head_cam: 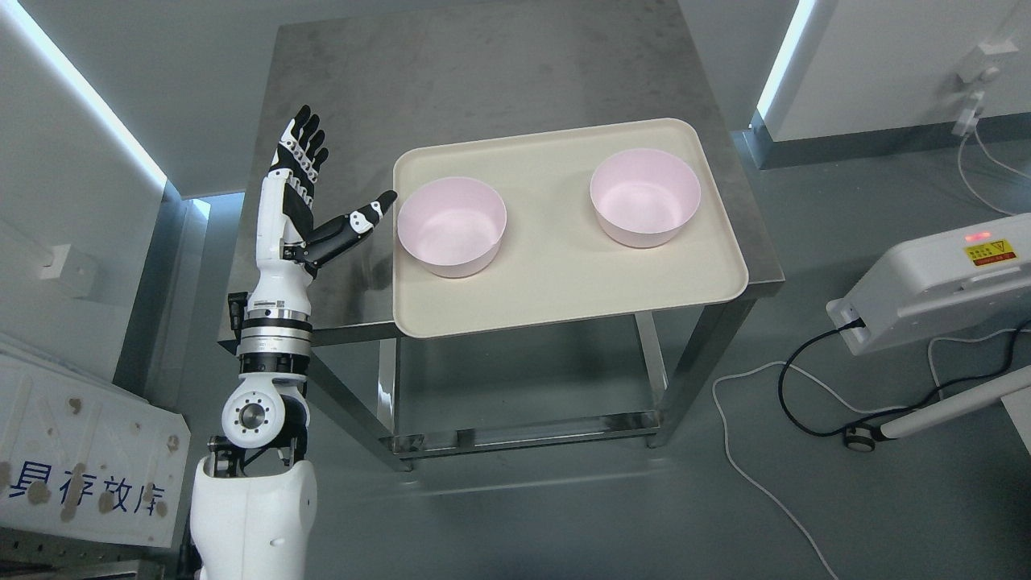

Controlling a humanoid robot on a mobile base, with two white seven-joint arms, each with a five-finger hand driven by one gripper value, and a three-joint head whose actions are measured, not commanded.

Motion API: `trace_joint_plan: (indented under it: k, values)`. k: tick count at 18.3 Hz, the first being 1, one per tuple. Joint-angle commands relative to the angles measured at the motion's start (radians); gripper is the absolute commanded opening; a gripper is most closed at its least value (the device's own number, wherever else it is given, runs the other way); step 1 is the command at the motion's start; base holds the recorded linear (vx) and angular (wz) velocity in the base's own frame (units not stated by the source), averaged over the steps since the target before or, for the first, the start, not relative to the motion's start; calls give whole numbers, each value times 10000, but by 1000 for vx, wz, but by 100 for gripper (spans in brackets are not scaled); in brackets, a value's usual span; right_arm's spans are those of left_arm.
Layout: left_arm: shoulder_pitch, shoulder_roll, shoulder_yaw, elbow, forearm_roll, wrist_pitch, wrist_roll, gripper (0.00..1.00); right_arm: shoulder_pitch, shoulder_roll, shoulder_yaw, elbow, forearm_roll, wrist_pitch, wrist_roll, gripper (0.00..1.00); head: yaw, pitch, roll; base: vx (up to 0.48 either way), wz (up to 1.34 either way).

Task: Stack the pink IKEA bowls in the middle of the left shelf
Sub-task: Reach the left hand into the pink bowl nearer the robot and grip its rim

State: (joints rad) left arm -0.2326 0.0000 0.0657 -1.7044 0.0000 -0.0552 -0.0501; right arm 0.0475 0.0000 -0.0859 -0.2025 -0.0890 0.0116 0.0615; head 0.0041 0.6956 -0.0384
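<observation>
Two pink bowls stand upright and apart on a cream tray (556, 274) on a steel table (451, 72). One pink bowl (451, 227) sits at the tray's left, the other pink bowl (644, 197) at its right. My left hand (326, 181) is raised over the table just left of the tray. Its fingers (302, 141) point up and are spread; the thumb (366, 216) reaches toward the left bowl's rim with a small gap. It holds nothing. My right arm does not show.
The tray overhangs the table's front edge. A white machine (934, 290) with black and white cables (805, 387) on the floor stands at the right. A white panel with blue characters (80, 475) leans at the lower left.
</observation>
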Motion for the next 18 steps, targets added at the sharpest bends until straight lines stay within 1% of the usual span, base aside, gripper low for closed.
trace_joint_plan:
  k: [1,3,5,7,9,10,11,12,14,15,17,18]
  values:
    - [-36,175,-151,-76,307,-46,-613,100,0,-175,0,0,0,6,-1,100,0,0,0,13,0]
    - [-265,243,-44,168,292,-46,-1245,100,0,-175,0,0,0,6,-1,100,0,0,0,0,0]
    - [-648,994,18,475,292,-62,-1569,100,16,-175,0,0,0,6,-1,100,0,0,0,0,0]
    - [-1367,1729,170,965,292,-62,-1982,100,16,-175,0,0,0,6,-1,100,0,0,0,0,0]
    - [-2257,2573,157,1610,277,152,-3038,99,0,-175,0,0,0,6,-1,100,0,0,0,0,0]
    - [-2519,3078,35,1840,231,624,-3604,99,0,-175,0,0,0,6,-1,100,0,0,0,0,0]
    - [-2825,3584,-285,1964,230,1524,-4233,99,0,-175,0,0,0,6,-1,100,0,0,0,0,0]
    - [-3086,3878,-683,1980,230,2126,-4755,99,0,-175,0,0,0,6,-1,100,0,0,0,0,0]
    - [-3349,3988,-1267,1980,215,2407,-5570,99,0,-175,0,0,0,6,-1,100,0,0,0,0,0]
    - [-3426,4004,-1392,1995,185,2423,-5680,98,0,-175,0,0,0,6,-1,100,0,0,0,0,0]
    - [-3457,3897,-1652,1980,-334,2423,-5773,95,0,-175,0,0,0,6,-1,100,0,0,0,-2,6]
    - [-3427,3866,-1882,1980,-550,2423,-5849,91,0,-175,0,0,0,6,-1,100,0,0,0,-5,12]
